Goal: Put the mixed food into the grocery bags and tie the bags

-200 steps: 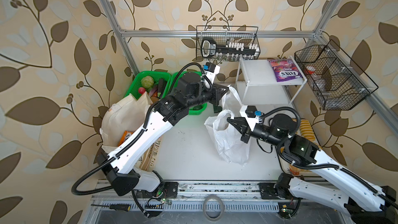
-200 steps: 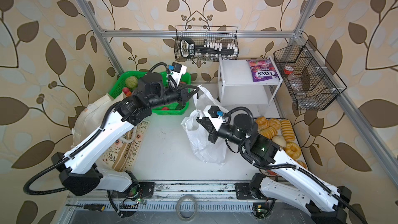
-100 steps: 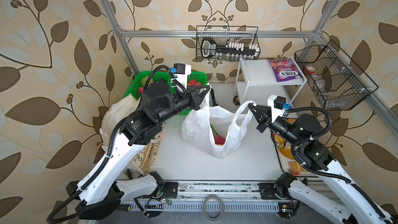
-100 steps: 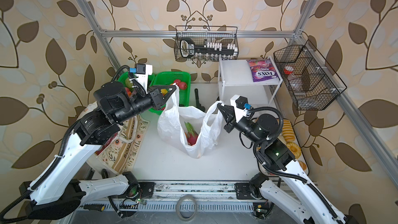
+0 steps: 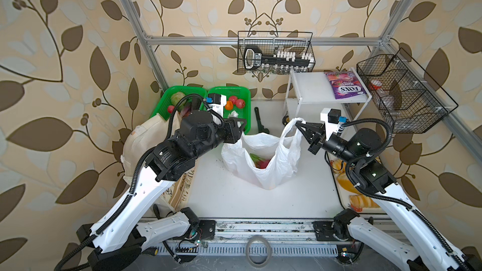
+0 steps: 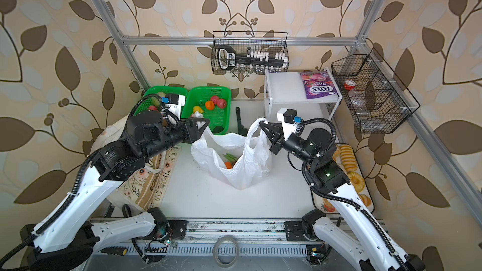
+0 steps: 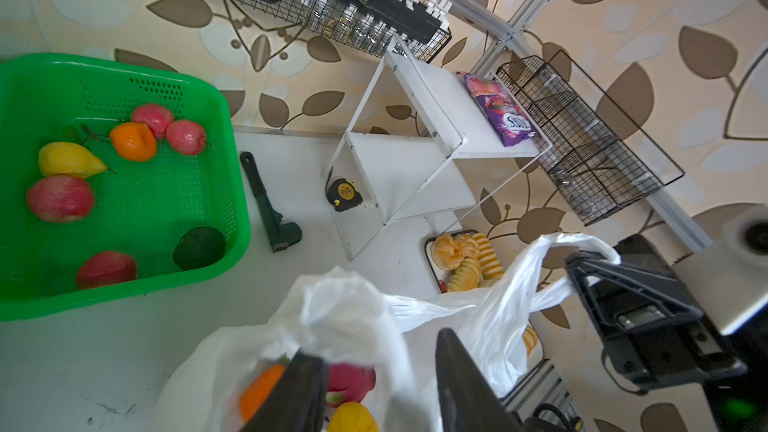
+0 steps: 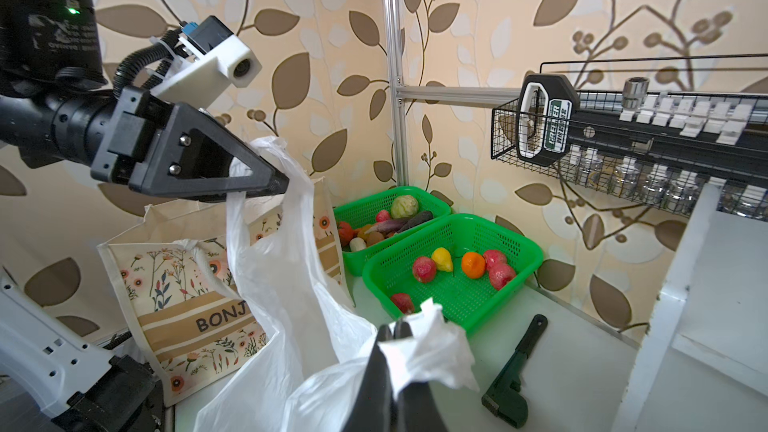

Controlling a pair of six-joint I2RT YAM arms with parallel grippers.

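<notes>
The white plastic bag (image 5: 263, 168) (image 6: 242, 173) stands mid-table with its mouth stretched between both arms. Inside lie a pink dragon fruit (image 7: 351, 380), an orange piece (image 7: 259, 388) and a yellow fruit (image 7: 351, 417). My right gripper (image 5: 298, 123) (image 6: 260, 123) (image 8: 392, 326) is shut on one loop handle. My left gripper (image 5: 242, 123) (image 6: 206, 123) (image 7: 376, 347) has its jaws apart, and the other handle hangs loosely at its fingers (image 8: 266, 184). The cream cloth tote (image 5: 146, 136) (image 8: 195, 284) stands at the left. Apples, an orange and a pear lie in a green basket (image 5: 242, 92) (image 7: 124, 76). A purple FOX'S packet (image 5: 344, 88) lies on the shelf.
A second green basket (image 5: 180, 91) holds vegetables. A dark wrench (image 5: 260, 123) (image 7: 268, 205) and a tape measure (image 7: 345, 195) lie behind the bag. The white shelf (image 5: 310, 87) stands back right, a bread tray (image 6: 349, 162) at right, and wire baskets (image 5: 273, 56) (image 5: 399, 95) hang above.
Both arms pulled the handles apart from a bunched bag, spreading its mouth. Since half a second ago the left jaws have opened and its handle has gone slack.
</notes>
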